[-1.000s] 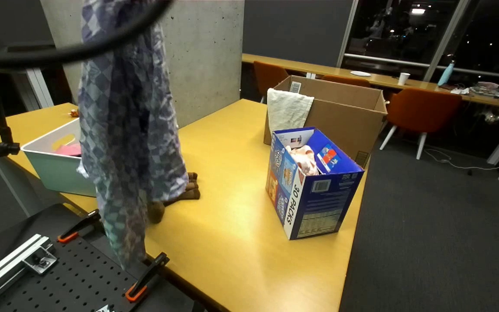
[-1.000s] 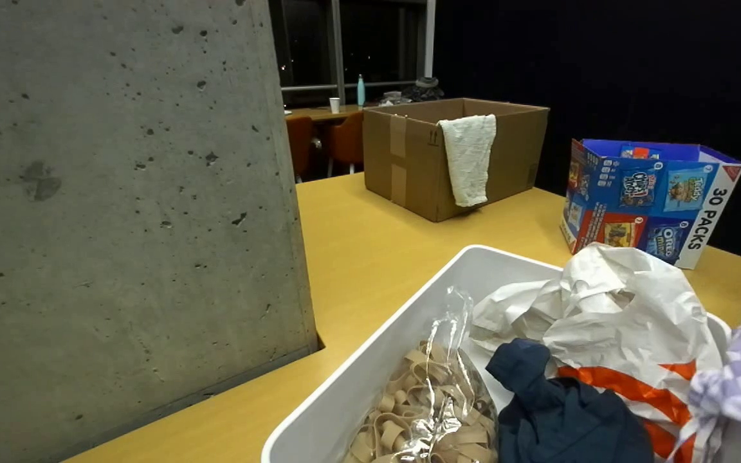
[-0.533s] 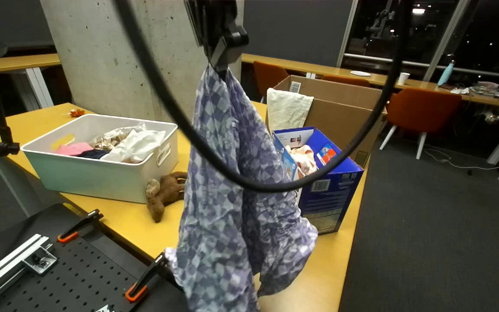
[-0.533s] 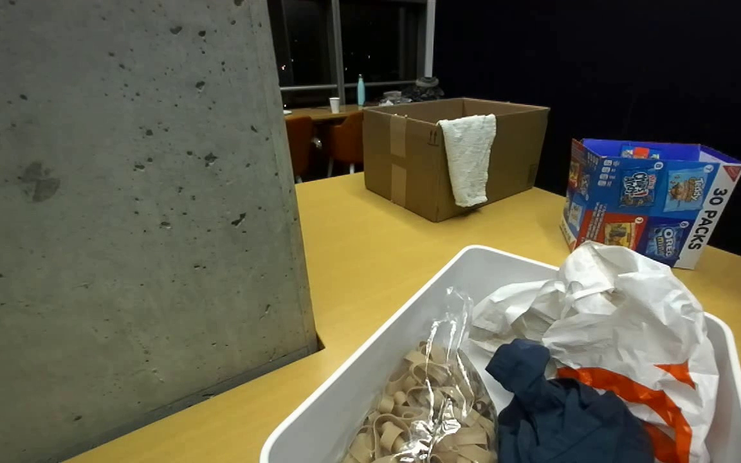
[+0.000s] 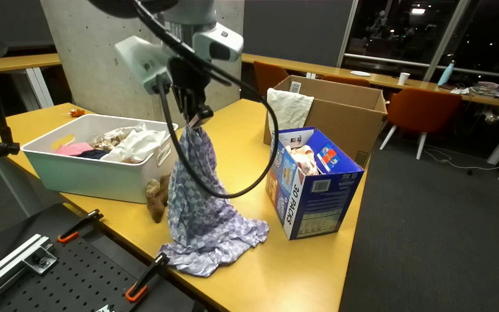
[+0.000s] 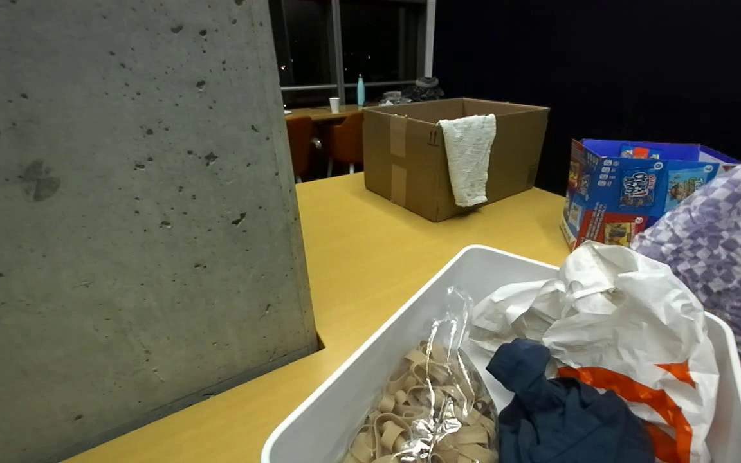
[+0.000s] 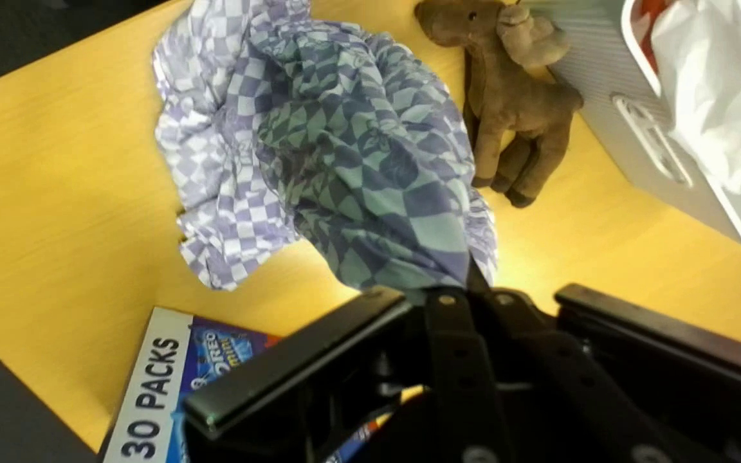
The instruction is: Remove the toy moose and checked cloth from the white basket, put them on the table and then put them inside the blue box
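My gripper (image 5: 195,121) is shut on the top of the checked cloth (image 5: 199,208), and its jaws (image 7: 473,289) show in the wrist view. The cloth hangs from the jaws, its lower part spread on the table (image 5: 301,277); it also shows in an exterior view (image 6: 731,257). The brown toy moose (image 7: 518,96) lies on the table between the cloth and the white basket (image 5: 89,180). In an exterior view the cloth partly hides the moose (image 5: 156,201). The blue box (image 5: 327,206) stands open on the table, beyond the cloth from the basket.
A pinkish-white cloth (image 5: 303,159) is inside the blue box. A brown cardboard box (image 6: 409,161) with a white towel (image 6: 470,161) stands behind. The basket holds a white bag (image 6: 628,328) and dark fabric (image 6: 570,411). A concrete pillar (image 6: 119,193) and clamped black bench (image 5: 80,268) adjoin the table.
The cloth swung rightward from in front of the basket, then came down and back left. Its lower end now rests on the table. The gripper is lower and still holds it.
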Action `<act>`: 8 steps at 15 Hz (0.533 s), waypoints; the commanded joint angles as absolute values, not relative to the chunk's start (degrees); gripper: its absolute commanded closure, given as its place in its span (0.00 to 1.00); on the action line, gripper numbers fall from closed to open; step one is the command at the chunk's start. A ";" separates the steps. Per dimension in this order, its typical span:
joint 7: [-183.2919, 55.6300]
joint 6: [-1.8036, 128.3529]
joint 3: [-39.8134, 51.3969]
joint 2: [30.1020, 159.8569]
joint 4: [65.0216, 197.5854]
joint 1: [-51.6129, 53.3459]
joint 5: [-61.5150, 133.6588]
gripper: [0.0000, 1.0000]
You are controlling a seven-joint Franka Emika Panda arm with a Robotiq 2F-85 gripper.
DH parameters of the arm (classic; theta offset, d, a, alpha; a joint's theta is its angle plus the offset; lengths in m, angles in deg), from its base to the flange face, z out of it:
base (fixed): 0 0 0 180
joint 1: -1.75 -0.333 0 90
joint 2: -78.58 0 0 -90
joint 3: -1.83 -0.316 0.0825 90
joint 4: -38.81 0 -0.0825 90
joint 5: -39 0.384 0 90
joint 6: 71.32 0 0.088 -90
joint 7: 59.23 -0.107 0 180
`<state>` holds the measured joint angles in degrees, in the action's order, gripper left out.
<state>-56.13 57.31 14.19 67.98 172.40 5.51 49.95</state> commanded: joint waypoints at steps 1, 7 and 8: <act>-54.51 63.79 11.14 69.66 177.50 4.80 52.64 0.99; -55.05 63.36 5.71 82.42 166.68 1.79 51.32 0.99; -54.95 62.17 4.59 85.36 163.03 1.27 51.21 0.99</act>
